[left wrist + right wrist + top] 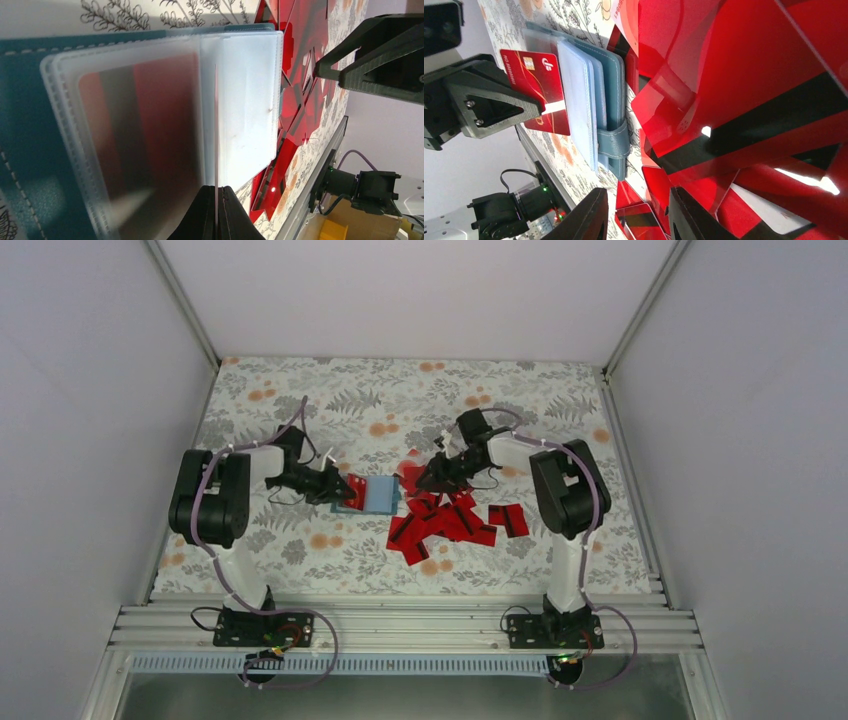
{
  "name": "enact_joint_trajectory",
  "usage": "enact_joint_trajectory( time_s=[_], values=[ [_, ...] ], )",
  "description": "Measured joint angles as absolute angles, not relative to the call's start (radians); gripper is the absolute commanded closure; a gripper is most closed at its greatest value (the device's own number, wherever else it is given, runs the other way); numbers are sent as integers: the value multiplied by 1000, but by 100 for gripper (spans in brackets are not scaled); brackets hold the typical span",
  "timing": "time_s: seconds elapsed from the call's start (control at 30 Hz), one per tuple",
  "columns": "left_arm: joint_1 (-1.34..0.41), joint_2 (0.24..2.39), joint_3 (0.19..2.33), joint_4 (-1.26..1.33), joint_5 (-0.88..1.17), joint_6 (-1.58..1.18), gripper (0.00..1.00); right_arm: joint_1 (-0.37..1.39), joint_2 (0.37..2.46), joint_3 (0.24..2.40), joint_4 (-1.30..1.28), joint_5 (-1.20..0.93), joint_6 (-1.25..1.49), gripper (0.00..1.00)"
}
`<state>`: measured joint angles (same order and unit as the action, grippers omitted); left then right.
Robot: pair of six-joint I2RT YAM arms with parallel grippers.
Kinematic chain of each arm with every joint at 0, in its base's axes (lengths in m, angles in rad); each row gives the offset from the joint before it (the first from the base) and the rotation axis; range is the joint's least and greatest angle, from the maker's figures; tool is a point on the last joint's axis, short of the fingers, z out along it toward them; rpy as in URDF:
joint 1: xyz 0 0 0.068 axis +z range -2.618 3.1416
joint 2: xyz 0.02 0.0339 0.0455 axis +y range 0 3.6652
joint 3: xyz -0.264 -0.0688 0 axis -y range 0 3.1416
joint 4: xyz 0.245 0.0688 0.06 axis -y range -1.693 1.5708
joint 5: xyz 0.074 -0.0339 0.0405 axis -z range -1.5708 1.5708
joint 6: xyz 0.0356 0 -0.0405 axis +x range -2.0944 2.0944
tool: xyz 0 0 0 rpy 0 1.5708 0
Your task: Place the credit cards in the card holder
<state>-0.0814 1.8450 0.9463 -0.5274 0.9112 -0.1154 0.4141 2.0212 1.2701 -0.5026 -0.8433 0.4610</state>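
Observation:
The teal card holder [380, 496] lies open mid-table, its clear sleeves up [240, 95]. One red card shows through a sleeve [140, 130]. My left gripper [343, 488] is shut on a red credit card [536, 80], held on edge over the holder's left side. It shows edge-on in the left wrist view [216, 125]. Several red cards with black stripes lie piled [450, 520] right of the holder. My right gripper [425, 478] is open, low over the pile's near-holder edge, with nothing between its fingers [681, 215].
Floral cloth covers the table [300, 410]. White walls close in left, right and back. An aluminium rail [400, 625] runs along the near edge. The holder's strap [616, 145] points toward the pile. The two grippers are close, on either side of the holder.

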Motion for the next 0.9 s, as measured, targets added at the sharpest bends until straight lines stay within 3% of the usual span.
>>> enact_joint_trajectory(
  time_s=[0.9],
  values=[
    [-94,1884,974,-570,939,-104,98,546,2206,1428,-459,-908,490,69]
  ],
)
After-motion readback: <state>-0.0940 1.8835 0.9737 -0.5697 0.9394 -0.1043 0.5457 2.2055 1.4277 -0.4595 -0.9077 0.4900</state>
